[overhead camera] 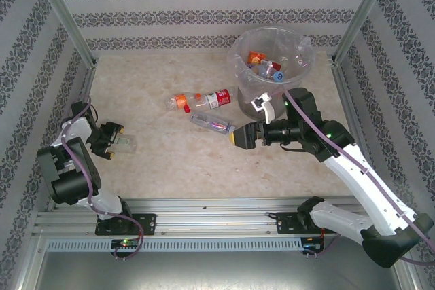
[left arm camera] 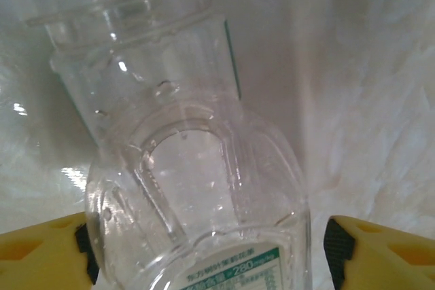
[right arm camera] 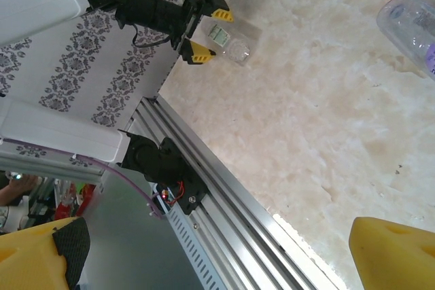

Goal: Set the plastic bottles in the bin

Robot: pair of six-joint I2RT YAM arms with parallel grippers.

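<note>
Clear bottle [left arm camera: 197, 188] between parted left fingers [left arm camera: 41, 252], gap on one side, right fingers [right arm camera: 397, 252] wide, empty, top view adds bin [overhead camera: 239, 76]

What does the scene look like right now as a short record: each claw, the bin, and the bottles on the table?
left claw: open, straddling a clear bottle lying on the table, not yet clamped
right claw: open, empty, over the table at the bin's near side
bin: holds several bottles
loose on table: red-labelled bottle and purple-labelled bottle, lying left of the bin
task: unfinished
</note>
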